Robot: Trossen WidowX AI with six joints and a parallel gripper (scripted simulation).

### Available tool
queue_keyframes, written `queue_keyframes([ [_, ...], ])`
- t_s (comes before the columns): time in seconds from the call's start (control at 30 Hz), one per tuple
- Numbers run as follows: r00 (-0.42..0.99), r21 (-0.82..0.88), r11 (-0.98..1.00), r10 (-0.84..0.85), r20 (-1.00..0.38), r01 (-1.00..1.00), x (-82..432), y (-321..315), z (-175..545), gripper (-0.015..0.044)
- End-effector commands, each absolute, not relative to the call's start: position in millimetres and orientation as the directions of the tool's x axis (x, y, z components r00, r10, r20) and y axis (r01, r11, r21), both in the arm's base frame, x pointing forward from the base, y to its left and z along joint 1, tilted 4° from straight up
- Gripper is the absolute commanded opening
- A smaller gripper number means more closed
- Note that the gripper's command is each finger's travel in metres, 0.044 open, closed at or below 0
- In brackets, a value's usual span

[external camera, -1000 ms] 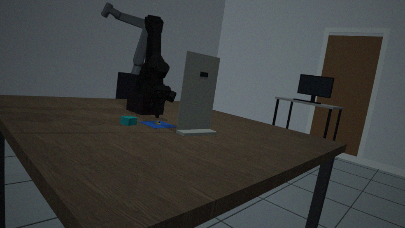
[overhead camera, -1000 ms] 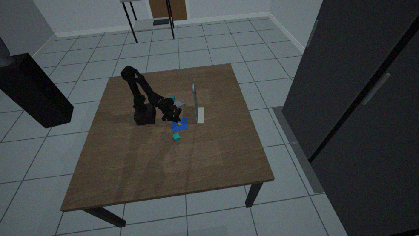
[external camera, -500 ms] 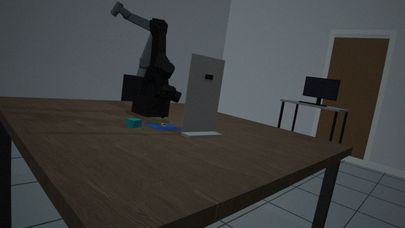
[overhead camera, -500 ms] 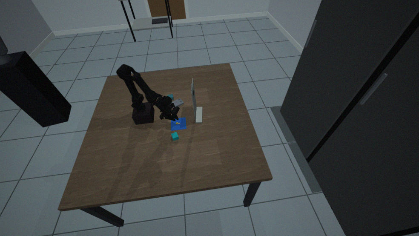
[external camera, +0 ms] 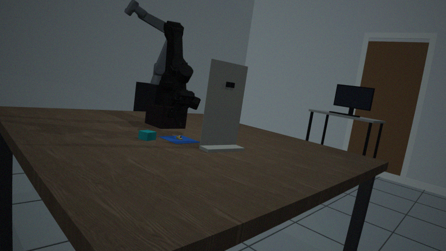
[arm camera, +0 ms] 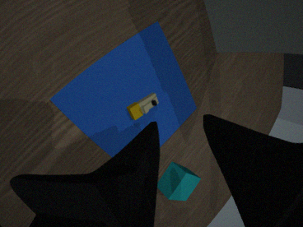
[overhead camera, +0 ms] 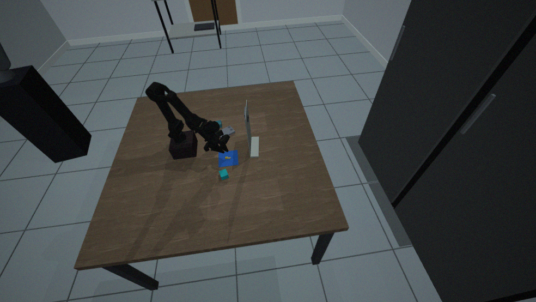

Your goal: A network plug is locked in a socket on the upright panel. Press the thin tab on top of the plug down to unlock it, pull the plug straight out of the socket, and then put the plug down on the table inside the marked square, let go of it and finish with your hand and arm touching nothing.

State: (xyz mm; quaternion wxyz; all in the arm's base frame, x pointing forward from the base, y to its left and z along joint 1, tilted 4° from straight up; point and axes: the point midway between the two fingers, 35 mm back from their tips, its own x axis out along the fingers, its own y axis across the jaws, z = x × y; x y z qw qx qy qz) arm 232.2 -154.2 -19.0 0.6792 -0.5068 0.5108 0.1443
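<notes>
The small plug point(overhead camera: 227, 157) point(external camera: 179, 137) point(arm camera: 142, 106), yellow at one end and beige at the other, lies on the blue square point(overhead camera: 234, 162) point(external camera: 187, 141) point(arm camera: 103, 78), inside its edges. My gripper point(overhead camera: 225, 150) point(arm camera: 180, 124) is open with nothing between its fingers. It hangs above the square, clear of the plug in the wrist view. The upright grey panel point(overhead camera: 248, 129) point(external camera: 222, 115) point(arm camera: 251, 25) stands beside the square. A dark socket opening point(external camera: 230, 84) shows high on the panel, with no plug visible there. The fingers are hard to make out in the exterior view.
A teal cube point(overhead camera: 224, 174) point(external camera: 147, 135) point(arm camera: 179, 182) stands just outside the square. Another teal block point(overhead camera: 219, 123) and a light grey box point(overhead camera: 229, 130) are beyond the arm, near its forearm. The panel's flat foot point(overhead camera: 254, 146) point(external camera: 221, 148) rests on the table.
</notes>
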Motion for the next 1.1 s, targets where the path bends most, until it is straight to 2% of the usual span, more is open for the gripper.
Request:
queue_keyframes([
  [0.0, 0.435, -0.542, 0.449, -0.326, -0.839, -0.71, 232.8, -155.1, -15.0, 0.0156],
  [1.07, 0.435, -0.542, 0.448, -0.325, -0.839, -0.711, 232.9, -153.3, 19.1, 0.0156],
])
